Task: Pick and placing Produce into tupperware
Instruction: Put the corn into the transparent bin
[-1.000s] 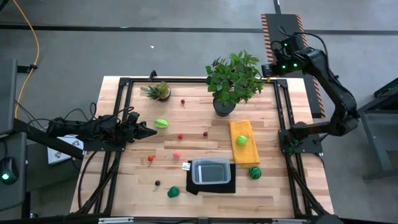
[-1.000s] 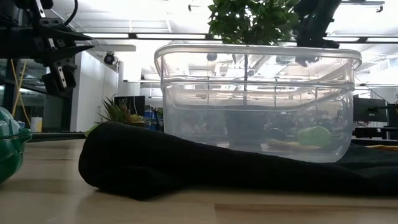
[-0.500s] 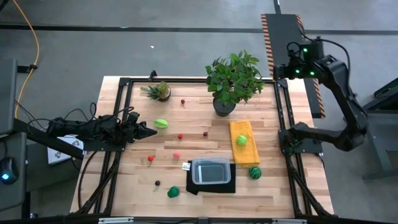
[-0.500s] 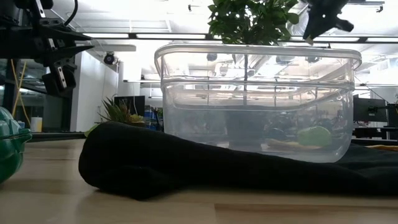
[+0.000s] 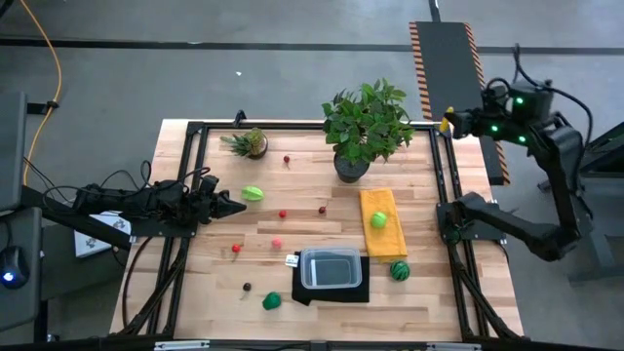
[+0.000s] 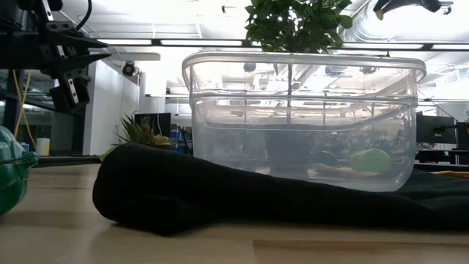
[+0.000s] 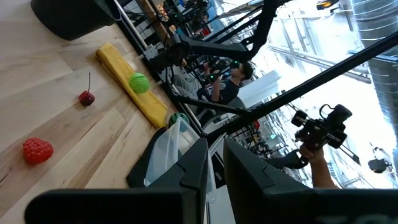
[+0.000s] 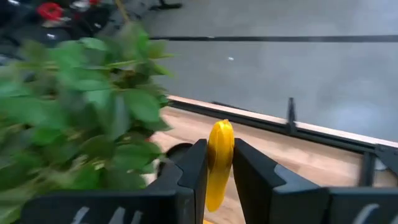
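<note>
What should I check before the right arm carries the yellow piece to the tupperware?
1. Grip: right gripper shut on the yellow produce piece, which sits between the fingers: ok.
2. Tupperware open on top, no lid seen: ok.
3. Tupperware contents: looks empty from above: ok.
4. Path: the big potted plant stands between the right gripper and the tupperware; clearance cannot tell.
5. Left gripper slightly open, holding nothing, out over the table's left side, away from the tupperware: ok.
6. Tupperware footing: it rests on a bunched black mat; whether it sits level, cannot tell.
</note>
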Available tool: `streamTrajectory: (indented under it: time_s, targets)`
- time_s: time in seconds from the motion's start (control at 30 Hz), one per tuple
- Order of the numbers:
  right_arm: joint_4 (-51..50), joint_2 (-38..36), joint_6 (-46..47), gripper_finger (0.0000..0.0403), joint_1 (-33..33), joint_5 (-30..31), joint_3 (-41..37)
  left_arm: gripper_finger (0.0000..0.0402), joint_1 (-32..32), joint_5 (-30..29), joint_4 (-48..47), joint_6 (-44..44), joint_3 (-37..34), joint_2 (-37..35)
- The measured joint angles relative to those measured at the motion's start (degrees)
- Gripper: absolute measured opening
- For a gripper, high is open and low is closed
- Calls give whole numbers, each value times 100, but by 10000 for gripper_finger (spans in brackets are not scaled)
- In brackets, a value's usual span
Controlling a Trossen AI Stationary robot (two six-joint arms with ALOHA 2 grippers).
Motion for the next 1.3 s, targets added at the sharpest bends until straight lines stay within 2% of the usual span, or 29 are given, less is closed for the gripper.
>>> streamTrajectory:
  time_s: [0.37,0.6,0.8,1.07,1.3]
  targets:
    - [179,-688,83,62,0,-1790,0,42,2,-22,0,0,2,0]
    - [426,-755,102,62,0,-3027,0,42,2,-24,0,0,0,0]
    - [620,-755,102,62,-1,-3845,0,42,2,-24,0,-50,0,0]
    - [672,-755,205,62,-1,-4411,0,42,2,-24,0,-171,0,0]
    - [685,-762,262,62,0,-4557,0,42,2,-26,2,-203,0,0]
